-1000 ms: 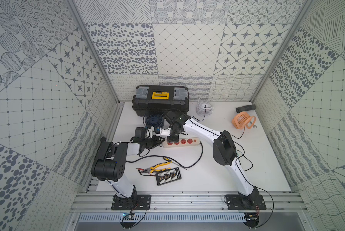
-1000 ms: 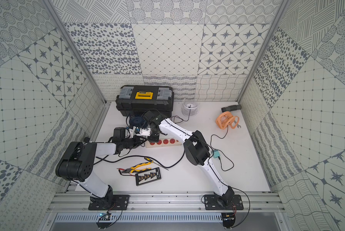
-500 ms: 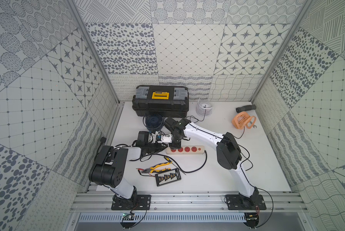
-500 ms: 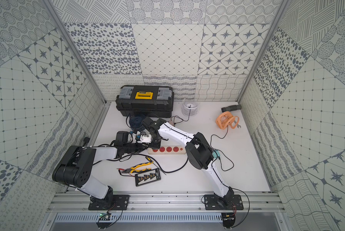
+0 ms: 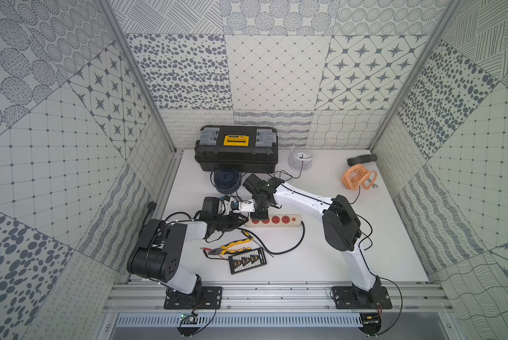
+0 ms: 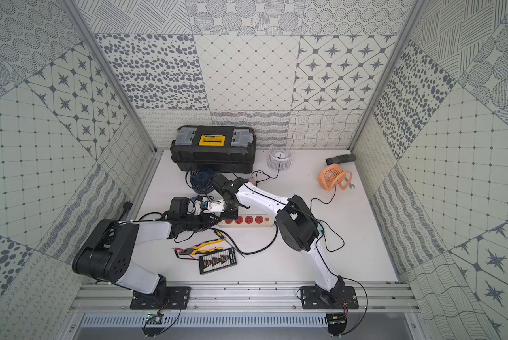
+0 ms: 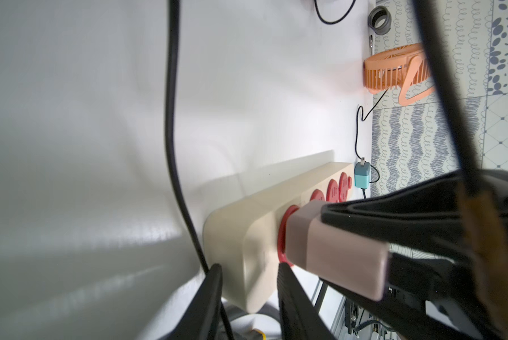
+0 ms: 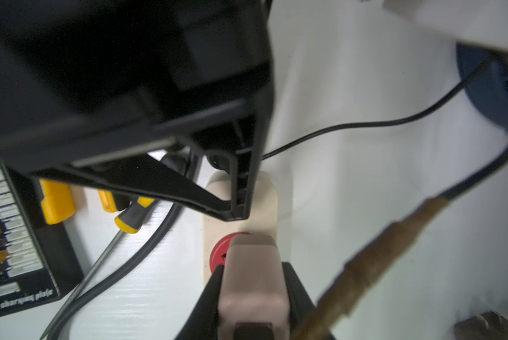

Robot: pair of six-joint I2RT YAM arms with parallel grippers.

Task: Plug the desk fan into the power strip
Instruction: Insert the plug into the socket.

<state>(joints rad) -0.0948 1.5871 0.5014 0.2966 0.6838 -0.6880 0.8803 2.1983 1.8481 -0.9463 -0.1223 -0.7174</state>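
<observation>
The cream power strip [image 5: 288, 220] [image 6: 261, 221] lies mid-table, its red sockets facing up. My left gripper [image 5: 242, 222] [image 7: 248, 266] is shut on its left end [image 7: 241, 235], one finger on each side. My right gripper [image 5: 258, 219] [image 8: 252, 276] points down, shut on a pinkish-beige plug [image 8: 252, 282] [image 7: 335, 250]. The plug's front sits against the first red socket [image 8: 220, 253]; its prongs are hidden. The plug's brown-wrapped cord [image 8: 379, 253] runs toward the dark blue desk fan [image 5: 226, 180] [image 6: 202, 180] in front of the toolbox.
A black toolbox [image 5: 236, 148] stands at the back, with a white fan [image 5: 301, 159], an orange fan [image 5: 355, 176] and a grey tube [image 5: 361, 159] to its right. Yellow pliers [image 5: 232, 245], a black charging board [image 5: 247, 260] and the strip's thick black cord [image 5: 291, 247] lie in front.
The power strip and both grippers have shifted toward the table's front. The right gripper has brought the plug down onto the first socket. The left jaws have narrowed a little.
</observation>
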